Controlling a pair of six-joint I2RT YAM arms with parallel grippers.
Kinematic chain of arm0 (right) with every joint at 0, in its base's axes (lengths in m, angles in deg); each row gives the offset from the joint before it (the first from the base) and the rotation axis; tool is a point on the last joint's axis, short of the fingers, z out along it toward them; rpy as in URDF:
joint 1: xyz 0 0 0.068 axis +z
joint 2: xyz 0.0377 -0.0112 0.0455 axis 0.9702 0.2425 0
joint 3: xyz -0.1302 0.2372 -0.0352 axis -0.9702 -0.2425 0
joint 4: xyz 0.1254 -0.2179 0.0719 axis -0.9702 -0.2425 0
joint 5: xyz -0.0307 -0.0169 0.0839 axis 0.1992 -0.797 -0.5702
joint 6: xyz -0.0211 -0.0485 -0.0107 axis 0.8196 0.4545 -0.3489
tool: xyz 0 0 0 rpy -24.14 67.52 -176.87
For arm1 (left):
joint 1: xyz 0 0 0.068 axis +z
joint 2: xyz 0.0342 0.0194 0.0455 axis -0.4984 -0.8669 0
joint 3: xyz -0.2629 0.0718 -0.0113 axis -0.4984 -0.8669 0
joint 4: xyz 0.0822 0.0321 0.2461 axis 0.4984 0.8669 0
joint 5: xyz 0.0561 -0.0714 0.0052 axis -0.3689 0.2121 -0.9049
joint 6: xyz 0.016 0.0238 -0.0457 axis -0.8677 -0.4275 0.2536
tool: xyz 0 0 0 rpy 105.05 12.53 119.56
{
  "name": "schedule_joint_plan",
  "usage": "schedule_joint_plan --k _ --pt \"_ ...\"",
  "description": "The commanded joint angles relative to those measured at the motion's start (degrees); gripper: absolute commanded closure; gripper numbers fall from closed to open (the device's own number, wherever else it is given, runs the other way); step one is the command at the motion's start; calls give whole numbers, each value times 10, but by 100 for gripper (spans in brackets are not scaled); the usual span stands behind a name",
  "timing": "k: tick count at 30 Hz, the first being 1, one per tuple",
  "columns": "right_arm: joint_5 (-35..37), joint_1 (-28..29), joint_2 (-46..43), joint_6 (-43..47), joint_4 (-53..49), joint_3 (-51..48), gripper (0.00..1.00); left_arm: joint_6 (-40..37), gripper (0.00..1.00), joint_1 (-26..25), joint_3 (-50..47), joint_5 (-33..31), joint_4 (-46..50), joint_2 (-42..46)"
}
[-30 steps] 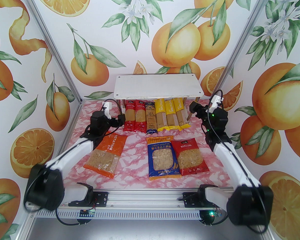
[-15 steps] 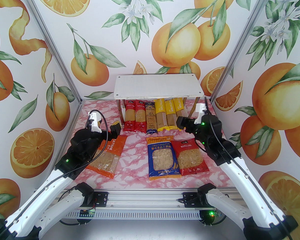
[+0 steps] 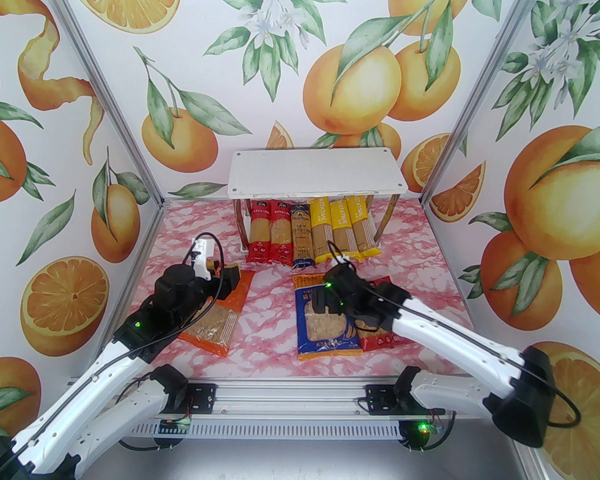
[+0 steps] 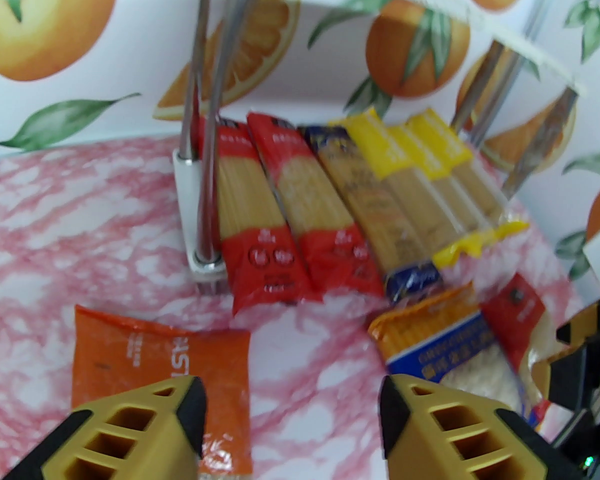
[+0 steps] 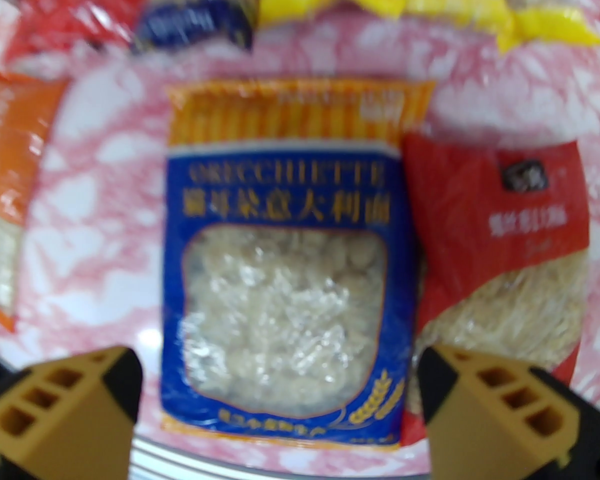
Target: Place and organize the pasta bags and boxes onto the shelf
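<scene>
The shelf (image 3: 317, 175) stands at the back. Two red, one dark blue (image 3: 301, 238) and three yellow spaghetti packs (image 3: 342, 230) lie side by side on its lower board, their ends sticking out in front. On the table lie an orange bag (image 3: 220, 318), a blue bag (image 3: 325, 328) and a red bag (image 3: 382, 338). My left gripper (image 4: 292, 408) hovers open over the orange bag's (image 4: 130, 358) far end. My right gripper (image 5: 280, 383) is wide open above the blue bag (image 5: 280, 268), one finger on each side of it.
The shelf's chrome legs (image 4: 205, 118) rise at the left of the red packs (image 4: 260, 208). The red bag (image 5: 500, 248) lies tight against the blue one. Printed walls close in the pink marbled table (image 3: 275, 313) on three sides.
Both arms pulled back from the shelf toward the front. The right gripper swung left and down over the blue bag. The left gripper dropped to the orange bag's far end, its jaws narrower.
</scene>
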Motion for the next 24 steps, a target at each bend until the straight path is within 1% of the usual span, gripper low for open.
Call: schedule_joint_plan --k 1,2,3,5,8,12,24 --pt "18 5 35 -40 21 -11 0 25 40 -4 -7 11 32 5" --pt "13 5 47 -40 27 -10 0 28 39 -4 -5 15 37 4" --pt "10 5 57 -40 32 -9 0 29 35 -4 -3 20 39 4" --pt "2 5 75 -39 46 -10 0 34 24 -4 1 32 42 1" --pt "-10 5 99 -39 57 -6 0 40 18 -4 8 37 45 -6" --pt "-1 6 133 -48 38 5 0 41 17 -4 11 37 40 -8" --pt "-22 7 204 -54 35 24 0 31 14 -3 15 29 33 -3"
